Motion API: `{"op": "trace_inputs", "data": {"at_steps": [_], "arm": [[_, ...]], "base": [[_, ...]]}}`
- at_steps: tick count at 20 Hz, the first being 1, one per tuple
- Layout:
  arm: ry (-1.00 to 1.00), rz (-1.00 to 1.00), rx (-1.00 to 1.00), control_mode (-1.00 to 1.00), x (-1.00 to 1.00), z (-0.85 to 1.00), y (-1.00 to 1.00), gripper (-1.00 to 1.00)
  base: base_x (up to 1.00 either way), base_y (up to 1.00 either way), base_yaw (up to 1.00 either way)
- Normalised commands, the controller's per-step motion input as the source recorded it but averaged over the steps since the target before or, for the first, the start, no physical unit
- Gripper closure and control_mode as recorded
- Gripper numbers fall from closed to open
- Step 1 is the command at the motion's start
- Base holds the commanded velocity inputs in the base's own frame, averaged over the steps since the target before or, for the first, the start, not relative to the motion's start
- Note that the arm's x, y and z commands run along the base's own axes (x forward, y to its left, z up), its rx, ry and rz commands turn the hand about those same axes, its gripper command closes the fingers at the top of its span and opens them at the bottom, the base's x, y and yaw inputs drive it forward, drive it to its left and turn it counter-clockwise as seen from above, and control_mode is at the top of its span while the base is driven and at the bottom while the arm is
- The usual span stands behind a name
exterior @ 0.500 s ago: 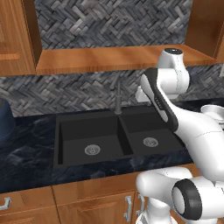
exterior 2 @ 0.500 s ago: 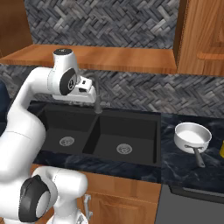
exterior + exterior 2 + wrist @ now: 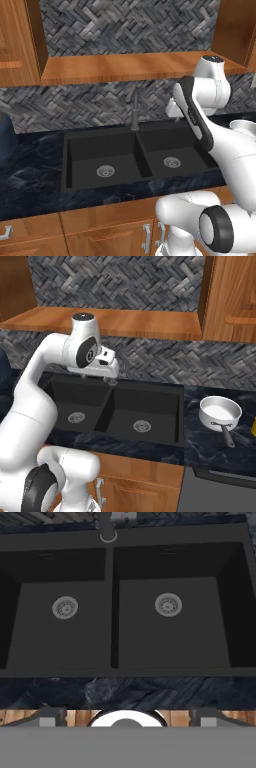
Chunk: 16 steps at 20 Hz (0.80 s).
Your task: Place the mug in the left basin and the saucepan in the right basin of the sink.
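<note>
The silvery saucepan sits on the dark counter right of the sink, its thin handle pointing toward the front edge. A yellow sliver of the mug shows at the frame's right edge beside it. The black sink has its left basin and right basin bare, each with a steel drain. My gripper hangs open and holds nothing above the sink's back rim near the faucet, far left of the pan. From the hand camera both the left basin and the right basin lie below, with the gripper tips wide apart.
A blue toaster stands on the counter at the far left. A wooden shelf runs above the woven grey backsplash, with tall wood cabinets to the right. Dark marbled counter surrounds the sink.
The arm has swung to the right, carrying the hand slightly right and down over the sink's back edge. Pan and mug have not moved.
</note>
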Motion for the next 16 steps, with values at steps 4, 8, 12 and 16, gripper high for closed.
{"op": "trace_inputs", "data": {"at_steps": [4, 8, 12, 16], "arm": [[0.00, -0.04, 0.05, -1.00, -0.39, 0.00, -0.60, -1.00], [0.00, -0.03, 0.00, -1.00, -0.27, -0.10, -0.86, -1.00], [0.00, 0.00, 0.00, -1.00, -0.12, -0.17, -0.98, -1.00], [0.00, 0.00, 0.00, -1.00, 0.00, -0.25, -1.00, -1.00]], "base": [[0.00, 0.00, 0.00], [0.00, 0.00, 0.00], [0.00, 0.00, 0.00], [0.00, 0.00, 0.00]]}}
